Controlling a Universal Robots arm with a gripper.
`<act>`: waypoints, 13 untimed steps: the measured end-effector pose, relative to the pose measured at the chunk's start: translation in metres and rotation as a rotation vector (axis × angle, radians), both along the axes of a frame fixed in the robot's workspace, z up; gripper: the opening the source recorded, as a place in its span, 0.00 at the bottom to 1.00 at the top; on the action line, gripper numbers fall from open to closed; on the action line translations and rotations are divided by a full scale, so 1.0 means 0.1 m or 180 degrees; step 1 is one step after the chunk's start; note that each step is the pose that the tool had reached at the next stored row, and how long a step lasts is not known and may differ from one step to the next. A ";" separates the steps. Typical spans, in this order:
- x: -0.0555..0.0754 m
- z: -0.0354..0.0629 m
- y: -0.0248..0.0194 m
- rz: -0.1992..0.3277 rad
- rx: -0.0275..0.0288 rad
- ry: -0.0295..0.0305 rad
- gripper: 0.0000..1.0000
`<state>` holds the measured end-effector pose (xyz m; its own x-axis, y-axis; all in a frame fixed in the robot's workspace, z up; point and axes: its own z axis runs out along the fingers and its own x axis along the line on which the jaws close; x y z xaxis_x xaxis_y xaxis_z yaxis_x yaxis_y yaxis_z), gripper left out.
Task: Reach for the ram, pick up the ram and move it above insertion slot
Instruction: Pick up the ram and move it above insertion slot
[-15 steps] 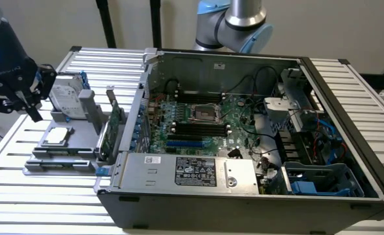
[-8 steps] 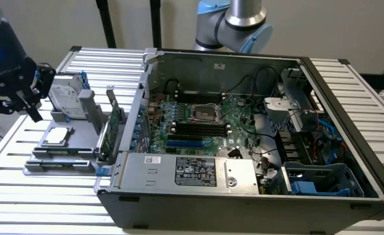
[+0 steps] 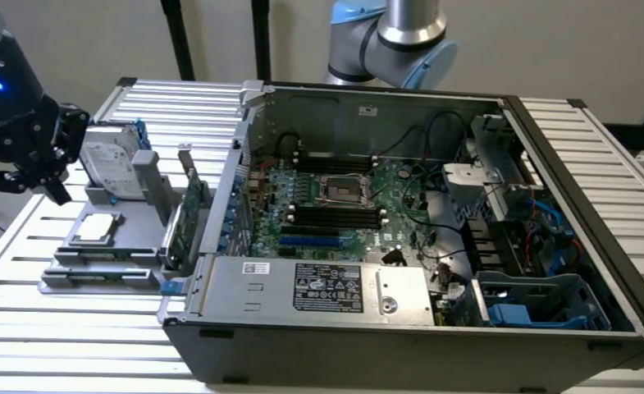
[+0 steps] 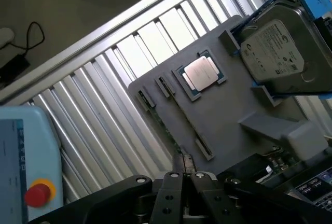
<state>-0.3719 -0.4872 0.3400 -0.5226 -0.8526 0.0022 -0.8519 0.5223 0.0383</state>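
Wrist view: the gripper, fingers pressed together and pinching nothing, hangs over one end of the grey parts tray, just short of the ram. The ram stands on edge in the tray's outermost groove, along the side farthest from the hard drive. The silver processor sits in its pocket at the tray's middle. Small end clips hold the ram, which seems meant to keep its upper edge free for a pinch from above and its position repeatable. At this angle it reads as a long, thin sliver, green along the edge, its chips too fine to make out. Beside the tray, on the exterior view's right, the open computer case lies on its side. That probably lets the motherboard and its dark memory slots face upward for an insertion from above. By the look of it, the pickup has not begun.
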 end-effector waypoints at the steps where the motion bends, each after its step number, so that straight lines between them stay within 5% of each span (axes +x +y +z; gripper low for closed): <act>1: 0.00 0.000 0.000 0.0057 0.0000 0.0000 0.11; 13: 0.00 -0.001 0.000 0.0756 0.0000 0.0000 0.11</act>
